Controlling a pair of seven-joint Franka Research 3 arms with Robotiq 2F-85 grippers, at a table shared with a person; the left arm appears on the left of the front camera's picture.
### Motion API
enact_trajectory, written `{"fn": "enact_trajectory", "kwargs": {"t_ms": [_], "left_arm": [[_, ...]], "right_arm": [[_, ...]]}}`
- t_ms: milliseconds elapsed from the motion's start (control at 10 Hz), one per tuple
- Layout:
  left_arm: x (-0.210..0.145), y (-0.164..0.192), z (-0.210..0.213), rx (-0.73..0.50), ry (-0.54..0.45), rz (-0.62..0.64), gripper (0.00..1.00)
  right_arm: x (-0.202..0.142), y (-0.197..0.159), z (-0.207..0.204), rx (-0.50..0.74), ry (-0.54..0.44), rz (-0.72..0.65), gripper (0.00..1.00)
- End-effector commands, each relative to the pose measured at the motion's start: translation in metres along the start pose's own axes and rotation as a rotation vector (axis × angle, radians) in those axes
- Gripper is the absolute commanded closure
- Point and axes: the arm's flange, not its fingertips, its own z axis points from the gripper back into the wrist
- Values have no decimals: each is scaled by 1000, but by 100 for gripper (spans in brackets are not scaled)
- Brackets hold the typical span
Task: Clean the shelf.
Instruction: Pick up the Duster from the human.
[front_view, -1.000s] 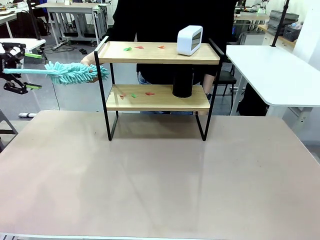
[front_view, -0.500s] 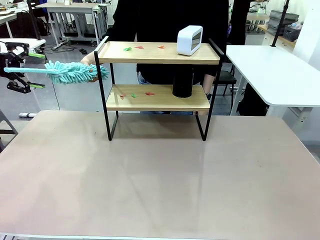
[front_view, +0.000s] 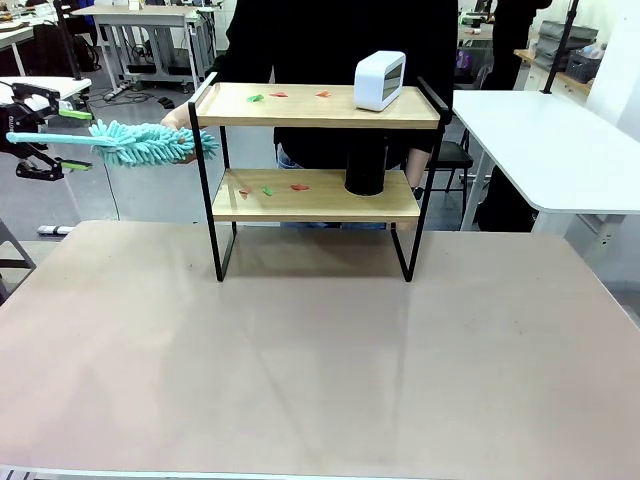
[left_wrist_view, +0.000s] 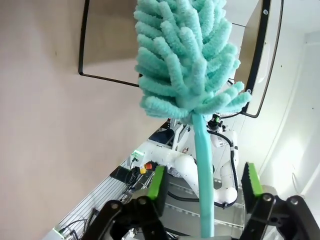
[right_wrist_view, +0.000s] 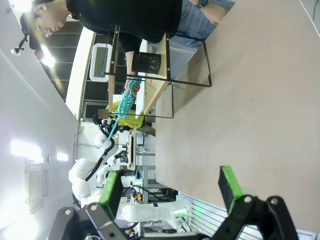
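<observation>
Shelf well right of left gripper — duster between.

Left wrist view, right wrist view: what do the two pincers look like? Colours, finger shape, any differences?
No visible difference. The left pincer has two black, angular linkage fingers with round pivot bolts, each tipped with a bright green pad. The right pincer has the same black links and green tips.

Front camera looks across the table at the shelf, both wrist cameras rolled, sharing that shelf
</observation>
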Motion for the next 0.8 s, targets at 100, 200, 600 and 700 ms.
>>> {"fn": "enact_trajectory", "kwargs": {"t_ms": [100, 200, 600, 700], "left_arm": [[-2, -7, 2, -16, -15, -11, 100], [-3, -7, 2, -15, -16, -10, 100], [-3, -7, 3, -21, -12, -14, 100], [-3, -7, 3, -22, -10, -15, 100]], "right_arm": [[3, 1, 0, 15, -11, 29, 0], [3, 1, 0, 15, -11, 29, 0], [3, 1, 0, 15, -11, 29, 0], [3, 1, 0, 15, -11, 29, 0]]}}
